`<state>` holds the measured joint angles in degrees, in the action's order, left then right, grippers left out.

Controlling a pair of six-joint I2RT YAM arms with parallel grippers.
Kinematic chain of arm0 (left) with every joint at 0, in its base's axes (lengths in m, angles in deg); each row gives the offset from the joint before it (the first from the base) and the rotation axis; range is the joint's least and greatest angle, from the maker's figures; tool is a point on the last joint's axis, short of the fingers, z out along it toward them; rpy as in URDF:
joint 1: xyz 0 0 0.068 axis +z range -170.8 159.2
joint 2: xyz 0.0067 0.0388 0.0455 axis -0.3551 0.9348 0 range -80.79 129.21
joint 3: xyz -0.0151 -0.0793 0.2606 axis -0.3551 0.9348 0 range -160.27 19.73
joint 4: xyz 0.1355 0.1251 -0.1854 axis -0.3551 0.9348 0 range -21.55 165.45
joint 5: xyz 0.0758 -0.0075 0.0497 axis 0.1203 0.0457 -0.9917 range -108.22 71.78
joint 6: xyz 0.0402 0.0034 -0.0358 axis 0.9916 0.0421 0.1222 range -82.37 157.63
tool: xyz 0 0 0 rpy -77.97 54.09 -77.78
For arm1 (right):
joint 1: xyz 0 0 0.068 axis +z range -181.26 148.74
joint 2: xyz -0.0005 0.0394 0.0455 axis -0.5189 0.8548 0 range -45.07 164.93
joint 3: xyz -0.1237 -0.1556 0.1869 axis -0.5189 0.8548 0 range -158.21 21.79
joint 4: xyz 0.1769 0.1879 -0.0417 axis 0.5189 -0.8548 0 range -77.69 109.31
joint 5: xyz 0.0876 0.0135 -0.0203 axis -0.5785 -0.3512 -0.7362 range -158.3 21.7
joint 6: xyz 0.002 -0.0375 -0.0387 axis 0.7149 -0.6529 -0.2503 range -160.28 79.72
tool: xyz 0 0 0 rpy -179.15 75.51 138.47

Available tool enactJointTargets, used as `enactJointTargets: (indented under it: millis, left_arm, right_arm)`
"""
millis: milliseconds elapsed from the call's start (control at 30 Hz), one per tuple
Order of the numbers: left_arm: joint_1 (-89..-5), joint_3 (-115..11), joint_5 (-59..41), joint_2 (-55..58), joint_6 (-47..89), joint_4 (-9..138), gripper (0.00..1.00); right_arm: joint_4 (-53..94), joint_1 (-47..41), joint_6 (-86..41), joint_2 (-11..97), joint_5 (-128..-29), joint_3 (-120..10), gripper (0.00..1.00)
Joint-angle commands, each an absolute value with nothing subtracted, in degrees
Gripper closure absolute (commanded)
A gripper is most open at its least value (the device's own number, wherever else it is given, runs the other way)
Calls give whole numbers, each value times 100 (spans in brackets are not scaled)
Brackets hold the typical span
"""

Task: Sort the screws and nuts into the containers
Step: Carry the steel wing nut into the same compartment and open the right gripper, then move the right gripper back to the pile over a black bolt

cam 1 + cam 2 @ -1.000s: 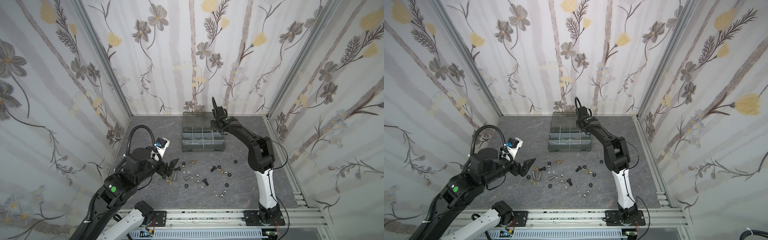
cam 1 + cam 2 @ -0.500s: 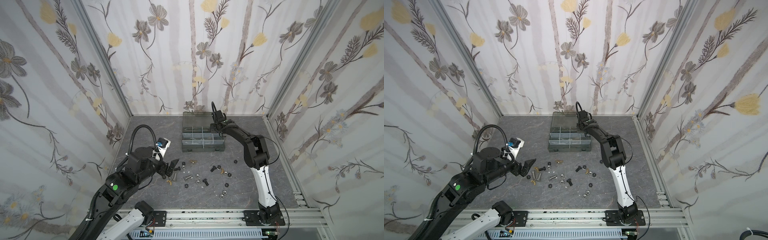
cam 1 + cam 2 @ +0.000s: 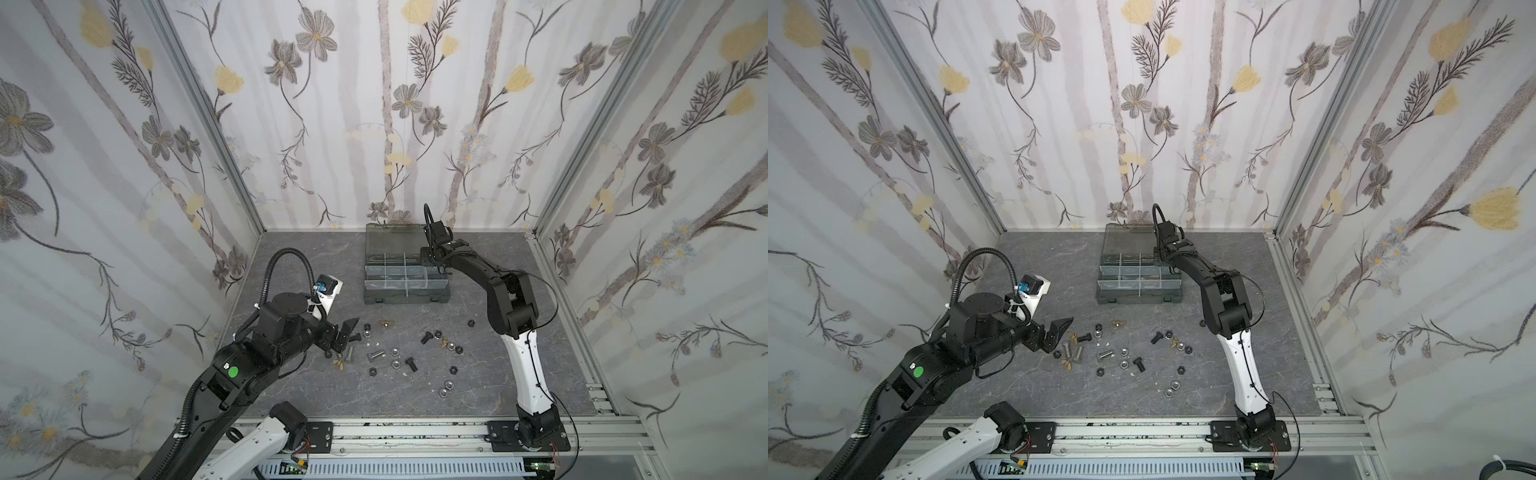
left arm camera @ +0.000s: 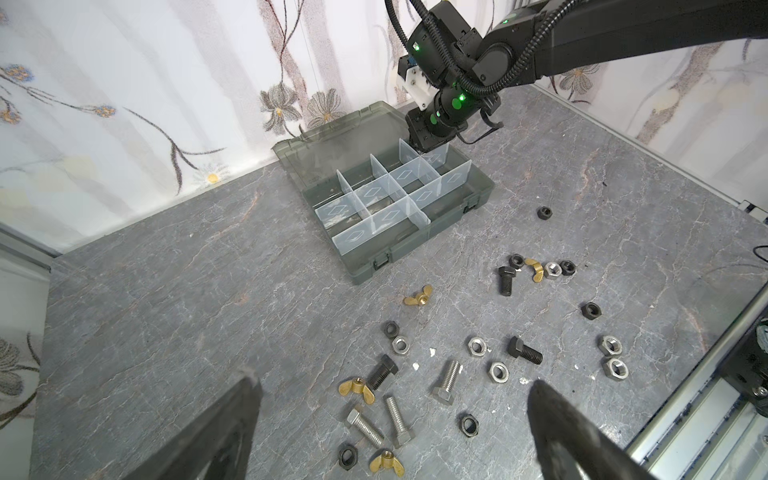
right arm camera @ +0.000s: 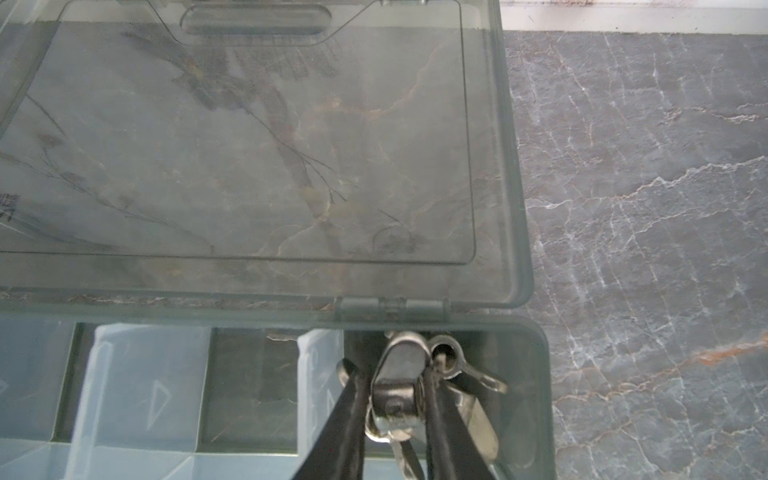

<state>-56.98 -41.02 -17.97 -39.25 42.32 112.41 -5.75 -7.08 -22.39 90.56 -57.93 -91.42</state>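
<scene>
Okay so, the right gripper (image 5: 388,372) is down in the case's (image 3: 405,297) 1 o'clock corner compartment (image 5: 523,365). Its fingers (image 5: 353,415) are nearly together, with a silver wing nut (image 5: 399,386) sitting right between them. I can't tell whether they're pinching it or just loose around it. At least one more silver wing nut (image 5: 455,361) lies in that same compartment, just beside the fingers. The lid (image 5: 249,145) is flopped open flat toward 12.

The left gripper (image 3: 348,334) is spread wide and empty. It hovers at the 9 o'clock edge of the loose pile, touching nothing.

Progress-wise I'd call it barely started. Every other compartment I can see from the left wrist view looks empty. Pretty much everything else is out on the table (image 3: 291,270) at 6 o'clock of the case:
- silver screws (image 4: 446,380)
- black screws (image 4: 524,353)
- brass wing nuts (image 4: 419,297)
- silver hex nuts (image 4: 477,345)
- black hex nuts (image 4: 591,310)

One black nut (image 4: 544,212) sits alone toward 2 o'clock of the bunch. So the silver wing nuts seem handled, and the rest is all to go.
</scene>
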Motion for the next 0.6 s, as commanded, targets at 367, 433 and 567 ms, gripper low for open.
enactJointTargets:
  millis: [367,433,567]
  left_arm:
    - [-5694,-4100,-1811,-4071,4249,11123,0]
    - [-5699,-4091,-1827,-4096,4296,11102,0]
    - [-5700,-4177,-1917,-4102,4326,11127,0]
  right_arm:
    - [-761,-504,-2519,7685,-5975,-8165,70]
    - [-734,-379,-2578,7332,-6044,-7733,69]
    - [-752,24,-2694,6632,-6554,-6893,63]
